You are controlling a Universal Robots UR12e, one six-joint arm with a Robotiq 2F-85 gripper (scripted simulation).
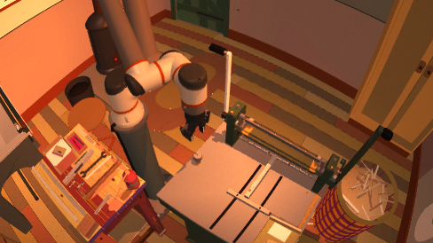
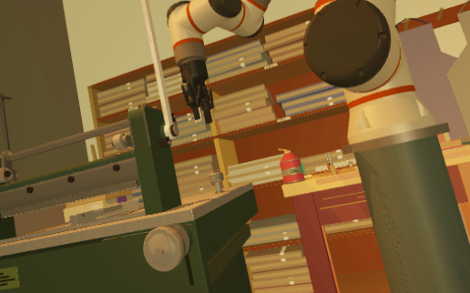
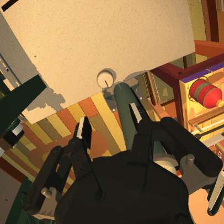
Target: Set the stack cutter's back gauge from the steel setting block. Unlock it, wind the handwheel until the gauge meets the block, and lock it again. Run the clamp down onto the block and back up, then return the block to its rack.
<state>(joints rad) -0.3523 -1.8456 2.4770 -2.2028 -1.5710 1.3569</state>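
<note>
The stack cutter's table (image 1: pixel 235 186) carries a small round lock knob (image 1: pixel 197 156) (image 2: pixel 216 181) (image 3: pixel 105 78) about midway along its left edge, and the T-shaped back gauge (image 1: pixel 253 195) lies across the two slots further along. The handwheel (image 2: pixel 166 248) sits on the cutter's green front. The clamp lever (image 1: pixel 227 75) rises white with a black grip from the green frame. My gripper (image 1: pixel 191 131) (image 2: pixel 202 111) (image 3: pixel 109 121) hangs open and empty well above the lock knob, pointing down at it. I cannot make out the steel setting block.
Shelves of stacked paper (image 2: pixel 241 104) line the wall behind the cutter. A workbench (image 1: pixel 84 173) with tools and a red oil can (image 1: pixel 131 178) (image 2: pixel 291 166) stands left of the table beside my pedestal (image 1: pixel 137 150). A basket of offcuts (image 1: pixel 361 195) stands at the right.
</note>
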